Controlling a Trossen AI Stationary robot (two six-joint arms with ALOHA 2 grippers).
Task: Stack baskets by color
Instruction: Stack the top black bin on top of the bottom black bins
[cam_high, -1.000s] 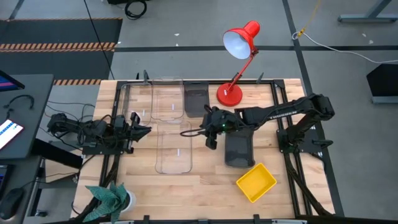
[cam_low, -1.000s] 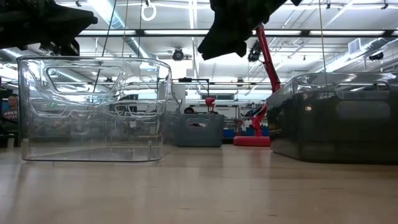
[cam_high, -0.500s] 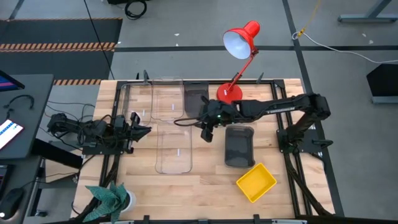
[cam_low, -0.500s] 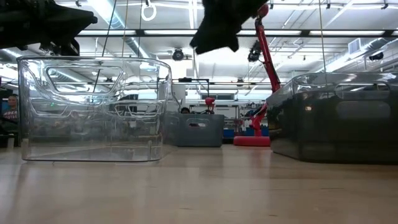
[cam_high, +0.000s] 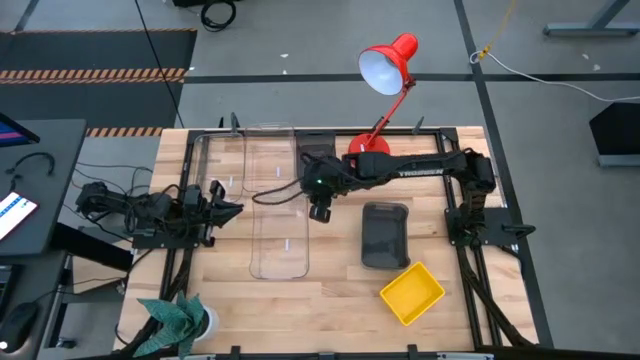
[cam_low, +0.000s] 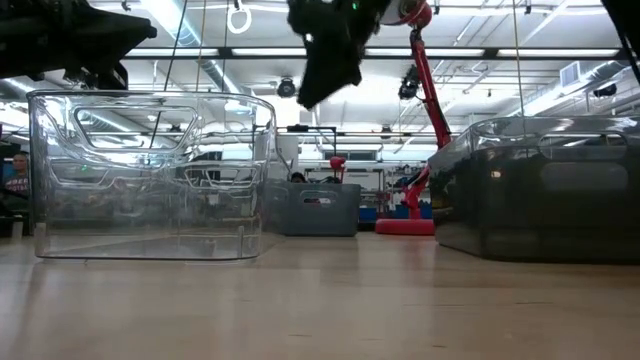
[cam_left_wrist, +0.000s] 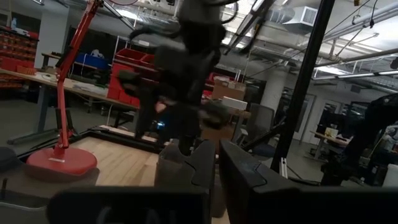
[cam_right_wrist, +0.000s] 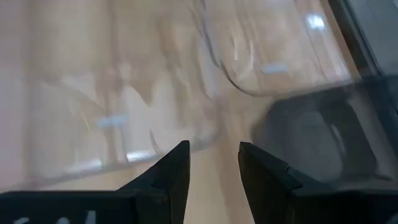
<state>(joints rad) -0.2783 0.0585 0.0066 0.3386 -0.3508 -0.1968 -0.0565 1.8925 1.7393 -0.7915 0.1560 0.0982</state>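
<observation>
Since a moment ago our right gripper has swung from the grey basket at centre right toward frame centre, fingers apart and empty, so another grey basket seems next. Clear baskets sit beside it; the red lamp crowds upper centre. Our left gripper waits at left, pinched together.

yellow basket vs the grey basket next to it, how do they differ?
Colour: the yellow basket is bright and opaque; the grey basket is dark and smoky.
Size: the yellow basket has the smaller footprint; the grey basket is longer.
Pose: the yellow basket sits skewed to the table edges near the front edge; the grey basket lies square to them, farther back.
Shared: both are shallow rectangular bins with rounded corners, open side up, untouched by either claw.
</observation>
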